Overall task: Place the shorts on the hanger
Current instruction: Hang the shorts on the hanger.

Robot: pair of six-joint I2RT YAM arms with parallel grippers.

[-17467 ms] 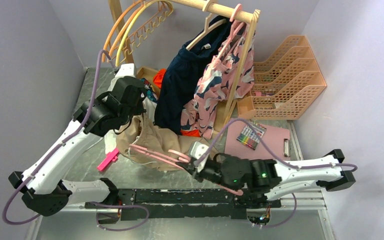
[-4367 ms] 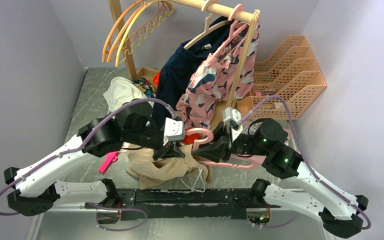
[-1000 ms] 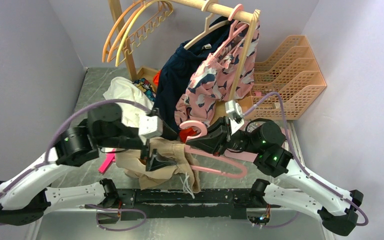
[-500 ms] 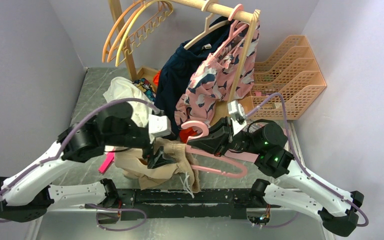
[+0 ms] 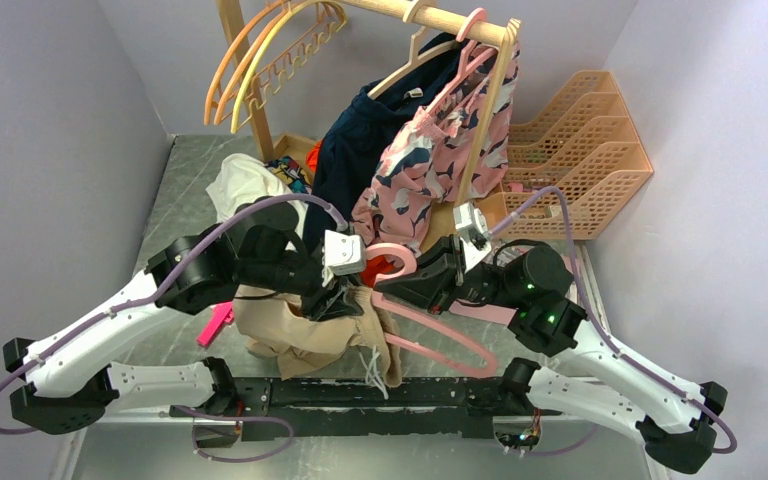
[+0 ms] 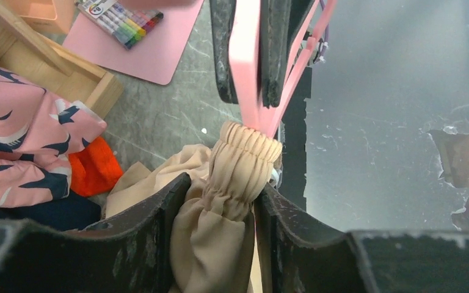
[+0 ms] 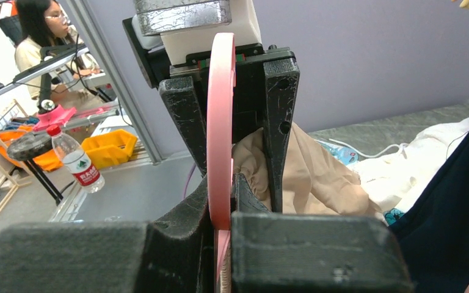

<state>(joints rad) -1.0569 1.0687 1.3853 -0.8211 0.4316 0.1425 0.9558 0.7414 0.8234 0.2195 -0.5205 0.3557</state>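
Observation:
The tan shorts (image 5: 295,335) hang bunched above the near table edge, white drawstring (image 5: 373,362) dangling. My left gripper (image 5: 345,298) is shut on the gathered waistband (image 6: 244,159). The pink hanger (image 5: 430,325) is held edge-on by my right gripper (image 5: 388,288), which is shut on it near the hook (image 5: 392,262). In the left wrist view the hanger (image 6: 244,67) meets the top of the waistband. In the right wrist view the hanger (image 7: 221,122) stands between my fingers, with the shorts (image 7: 308,174) and the left gripper right behind it.
A wooden rack (image 5: 460,25) at the back carries orange and yellow hangers (image 5: 260,60), a navy garment (image 5: 360,160) and a pink patterned garment (image 5: 430,160). White cloth (image 5: 245,185) lies back left. A pink clipboard with markers (image 6: 137,36) and orange trays (image 5: 575,150) sit right.
My left gripper has moved right and slightly up with the waistband, closing on the hanger. The hanger's lower bar has tilted further down toward the near edge. The right gripper has moved up.

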